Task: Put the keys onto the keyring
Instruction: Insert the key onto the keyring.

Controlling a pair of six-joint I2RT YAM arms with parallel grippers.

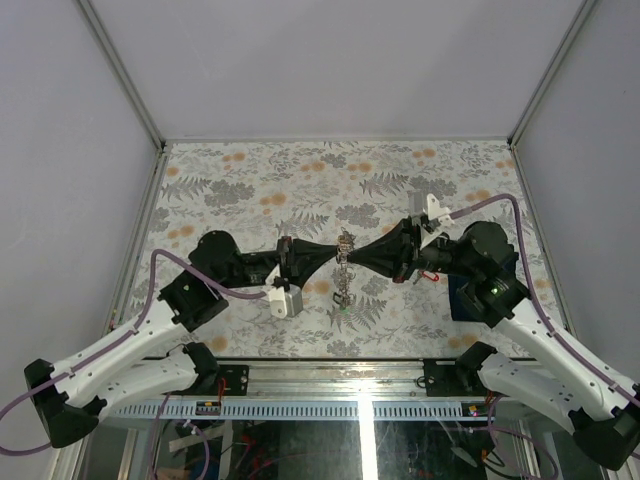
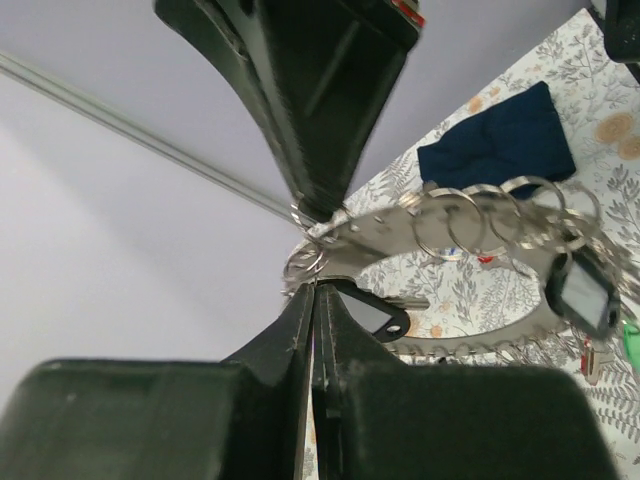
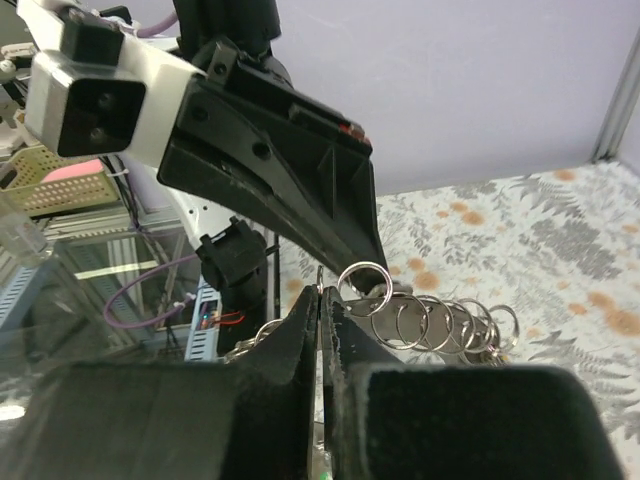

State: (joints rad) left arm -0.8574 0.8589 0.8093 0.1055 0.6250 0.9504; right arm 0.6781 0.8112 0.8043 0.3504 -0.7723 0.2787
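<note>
The keyring (image 1: 345, 250), a large grey jagged ring, hangs in the air at mid table between my two grippers. My left gripper (image 1: 334, 256) is shut on its left side and my right gripper (image 1: 357, 258) on its right side, tips almost touching. In the left wrist view my left gripper (image 2: 314, 287) pinches the ring's end (image 2: 350, 238). Several small split rings (image 2: 470, 222) sit on it, with keys on black tags (image 2: 583, 296). The keys (image 1: 341, 293) dangle below. In the right wrist view my right gripper (image 3: 320, 292) is closed on a thin metal edge beside the split rings (image 3: 430, 320).
A dark blue cloth (image 1: 461, 301) lies on the flowered table under my right arm, and it also shows in the left wrist view (image 2: 500, 142). A small red thing (image 1: 432, 277) lies next to the right wrist. Grey walls stand left, right and behind.
</note>
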